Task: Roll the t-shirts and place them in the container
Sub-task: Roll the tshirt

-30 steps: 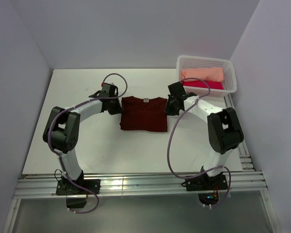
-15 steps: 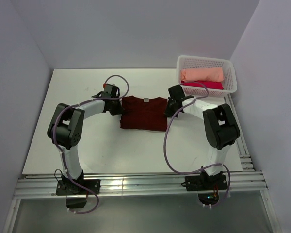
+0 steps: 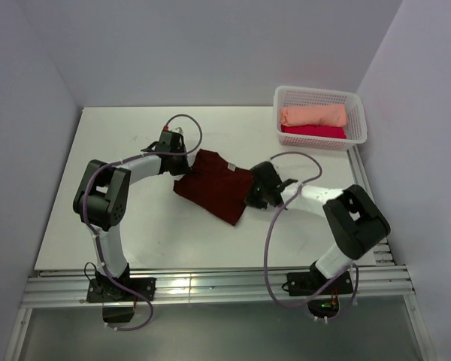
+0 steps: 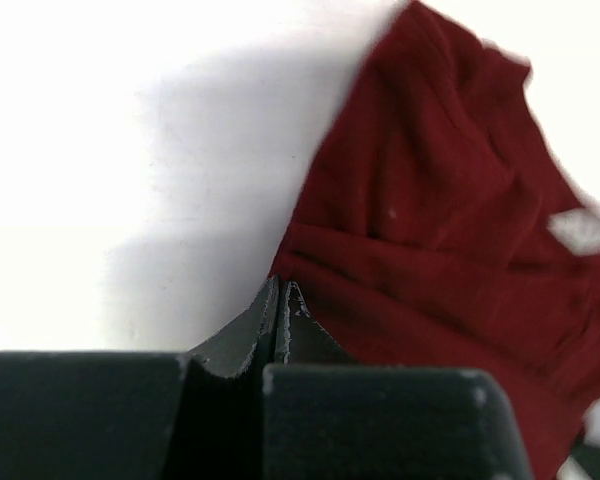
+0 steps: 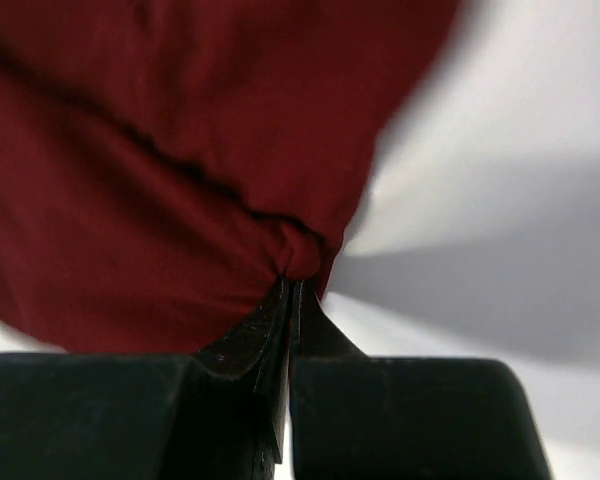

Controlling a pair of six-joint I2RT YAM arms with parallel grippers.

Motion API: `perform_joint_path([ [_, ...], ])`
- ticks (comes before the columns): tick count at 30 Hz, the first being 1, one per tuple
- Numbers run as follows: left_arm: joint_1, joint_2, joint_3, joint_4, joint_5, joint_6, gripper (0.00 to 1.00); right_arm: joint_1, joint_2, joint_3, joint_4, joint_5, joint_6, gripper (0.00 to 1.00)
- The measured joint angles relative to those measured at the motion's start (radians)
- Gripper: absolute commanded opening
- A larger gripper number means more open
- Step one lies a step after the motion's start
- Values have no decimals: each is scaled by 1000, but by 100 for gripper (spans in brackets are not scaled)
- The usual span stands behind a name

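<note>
Qty: 3 t-shirts (image 3: 214,189), 1 basket (image 3: 316,90), 2 arms (image 3: 135,165).

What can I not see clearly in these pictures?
1. Top view: fingertips of left gripper and right gripper, hidden under their own wrists.
2. Right wrist view: maroon t-shirt, blurred, cut off by top and left edges.
3. Left wrist view: its neck label, too blurred to read.
4. Top view: peach shirt and crimson shirt in the basket, too small to tell how they are rolled.
</note>
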Motion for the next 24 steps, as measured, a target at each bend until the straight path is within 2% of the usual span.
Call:
perform_joint_path([
  [3, 6, 0, -22, 39, 37, 27, 0, 131, -95, -142, 86, -4, 145, 0],
  [6, 7, -1, -39, 62, 95, 43, 2, 261, -203, -281, 142, -3, 302, 9],
  [7, 4, -2, -43, 65, 115, 48, 7, 283, -231, -303, 143, 8, 333, 12],
  [8, -3, -4, -47, 67, 132, 53, 13, 296, -257, -315, 128, 20, 360, 21],
  [9, -6, -5, -50, 68, 142, 59, 30, 306, -275, -318, 107, 34, 377, 25],
  [10, -9, -6, -51, 69, 149, 66, 36, 313, -294, -317, 77, 54, 383, 25],
  [13, -5, -20, -56, 72, 148, 75, 48, 333, -343, -314, -37, 90, 386, 34],
  [14, -2, -29, -56, 72, 147, 75, 49, 337, -363, -314, -73, 103, 383, 42],
  [16, 3, -48, -45, 54, 147, 77, 51, 341, -403, -312, -126, 121, 370, 48],
  [17, 5, -57, -32, 41, 146, 77, 52, 342, -422, -307, -150, 130, 360, 56],
  [20, 6, -70, 35, -7, 137, 83, 55, 344, -460, -279, -199, 151, 297, 57],
  [24, 12, -108, 111, -67, 111, 80, 57, 360, -497, -202, -226, 166, 129, 60],
])
